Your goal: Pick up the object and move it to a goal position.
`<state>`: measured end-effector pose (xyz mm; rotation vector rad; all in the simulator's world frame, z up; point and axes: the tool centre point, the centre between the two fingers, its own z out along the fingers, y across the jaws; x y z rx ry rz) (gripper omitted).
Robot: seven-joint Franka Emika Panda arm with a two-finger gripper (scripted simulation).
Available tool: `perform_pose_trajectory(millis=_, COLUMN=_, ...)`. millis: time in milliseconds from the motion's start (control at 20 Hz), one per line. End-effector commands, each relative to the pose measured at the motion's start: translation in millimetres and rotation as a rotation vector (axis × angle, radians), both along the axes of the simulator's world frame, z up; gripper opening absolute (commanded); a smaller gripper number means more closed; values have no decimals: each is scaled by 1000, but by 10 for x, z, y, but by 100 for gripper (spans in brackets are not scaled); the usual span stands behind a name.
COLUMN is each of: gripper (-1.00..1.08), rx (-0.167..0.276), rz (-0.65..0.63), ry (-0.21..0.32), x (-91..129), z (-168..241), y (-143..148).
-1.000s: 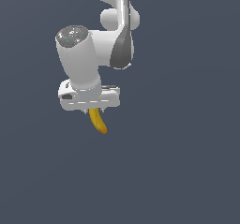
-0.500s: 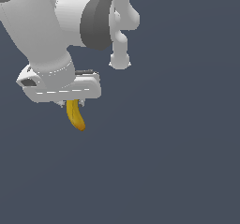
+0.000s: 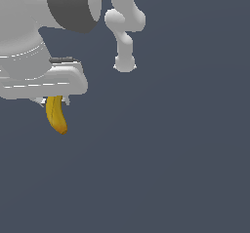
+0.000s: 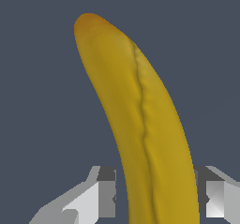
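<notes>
The gripper (image 3: 54, 99) was clamped on the top of the banana (image 3: 56, 115), with 1 finger (image 4: 101, 195) on each side. The banana hung in the air, so picking up was done. No goal spot showed, so carrying was probably left.

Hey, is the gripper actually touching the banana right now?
Touching. The wrist view shows the banana squeezed between both fingers of the gripper.

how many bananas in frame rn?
1. The banana hangs below the gripper, near the exterior view's left edge; in the wrist view the same banana sits between the fingers. No other shows; the arm could hide something.
</notes>
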<state>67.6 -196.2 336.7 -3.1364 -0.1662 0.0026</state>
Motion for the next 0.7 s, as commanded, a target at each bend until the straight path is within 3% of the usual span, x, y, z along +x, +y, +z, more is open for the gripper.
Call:
perform_pose_trajectory(millis=0, gripper=-100, rx=0, rz=0, ry=-2, x=41, z=117, y=-77)
perform_pose_trajectory(millis=650, gripper=-100, rx=0, rz=0, ry=-2, x=167, z=408, y=-297)
